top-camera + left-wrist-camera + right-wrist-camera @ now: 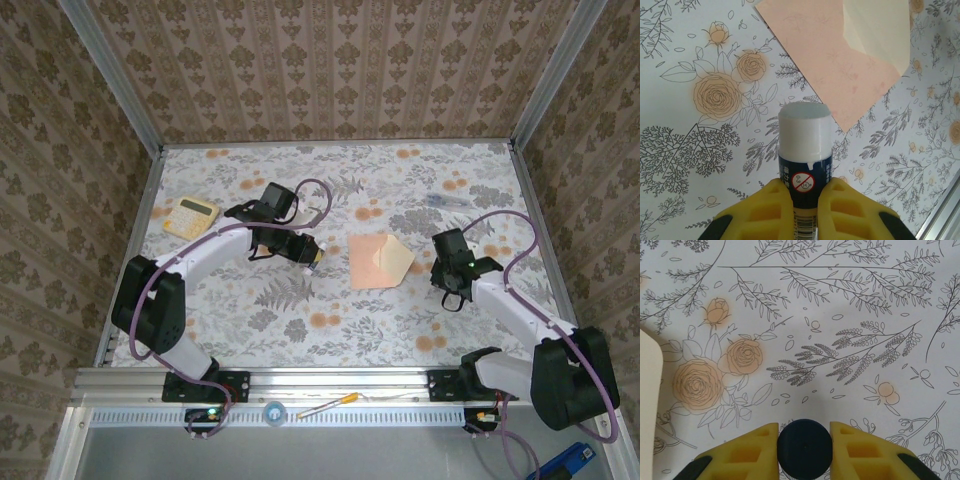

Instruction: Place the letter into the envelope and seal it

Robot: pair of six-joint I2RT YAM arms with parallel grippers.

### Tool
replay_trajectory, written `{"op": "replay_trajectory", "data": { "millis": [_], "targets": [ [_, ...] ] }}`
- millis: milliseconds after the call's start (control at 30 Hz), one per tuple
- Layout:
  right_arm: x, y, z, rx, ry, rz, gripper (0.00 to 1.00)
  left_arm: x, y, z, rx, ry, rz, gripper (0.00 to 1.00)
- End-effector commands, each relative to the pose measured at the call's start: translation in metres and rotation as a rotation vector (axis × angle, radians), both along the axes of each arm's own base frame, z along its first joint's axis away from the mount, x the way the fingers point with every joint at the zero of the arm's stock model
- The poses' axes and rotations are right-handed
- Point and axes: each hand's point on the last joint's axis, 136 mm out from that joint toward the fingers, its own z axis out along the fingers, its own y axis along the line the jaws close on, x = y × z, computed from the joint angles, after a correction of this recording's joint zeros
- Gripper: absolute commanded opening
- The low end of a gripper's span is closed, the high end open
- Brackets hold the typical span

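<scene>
The envelope lies flat mid-table, its paler flap folded open to the right. In the left wrist view the envelope is ahead of me, flap at the top right. The letter is hidden. My left gripper hovers left of the envelope, shut on an uncapped glue stick whose white tip points toward it. My right gripper sits right of the envelope, shut on a round dark-blue cap. The flap's cream edge shows at the left of the right wrist view.
A yellow calculator lies at the back left, and a pen at the back right. On the near rail sit an orange-tipped pen and a small round thing. The metal frame edge shows at the lower right of the left wrist view.
</scene>
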Motion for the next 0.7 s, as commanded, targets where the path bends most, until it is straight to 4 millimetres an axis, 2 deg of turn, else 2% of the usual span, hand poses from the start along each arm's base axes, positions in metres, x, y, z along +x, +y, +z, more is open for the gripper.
{"op": "replay_trajectory", "data": {
  "millis": [0, 300, 667],
  "targets": [
    [0.011, -0.007, 0.007, -0.027, -0.087, -0.040, 0.27, 0.009, 0.003, 0.001, 0.003, -0.014, 0.036, 0.08],
    [0.020, 0.000, -0.012, -0.023, -0.087, -0.034, 0.28, 0.010, 0.005, 0.000, 0.003, -0.011, 0.051, 0.08],
    [0.016, -0.003, -0.027, -0.043, -0.059, -0.043, 0.33, 0.011, 0.006, -0.001, 0.005, -0.010, 0.056, 0.08]
  ]
}}
